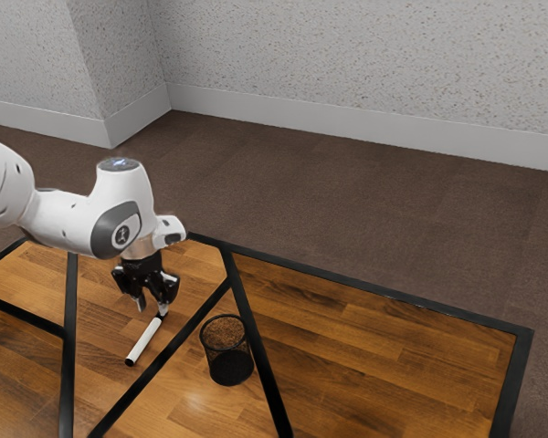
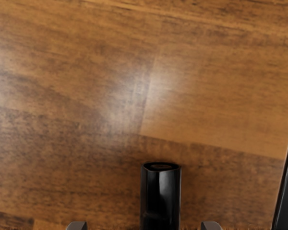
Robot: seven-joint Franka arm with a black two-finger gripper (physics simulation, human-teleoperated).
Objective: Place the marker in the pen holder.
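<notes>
Well, at the exterior view's left comes the arm (image 1: 64, 219), white with grey joints, bent down over the bench (image 1: 384, 338). Next along is the marker (image 1: 144, 341) — white with black ends, lying flat and slantwise on the wood. One black end (image 2: 161, 199) sits at the gripper (image 1: 152, 308), which points down with its fingers apart; the wrist view shows that end between them, a gap on either side. Further right stands the pen holder (image 1: 226, 351), a round black mesh cup, upright and near the marker, with a slanting black strip (image 1: 164, 354) between the two. Beyond it the brown bench top runs on to its black edge, and behind lie the dark floor (image 1: 393, 228) and a pale speckled wall (image 1: 347, 55).
</notes>
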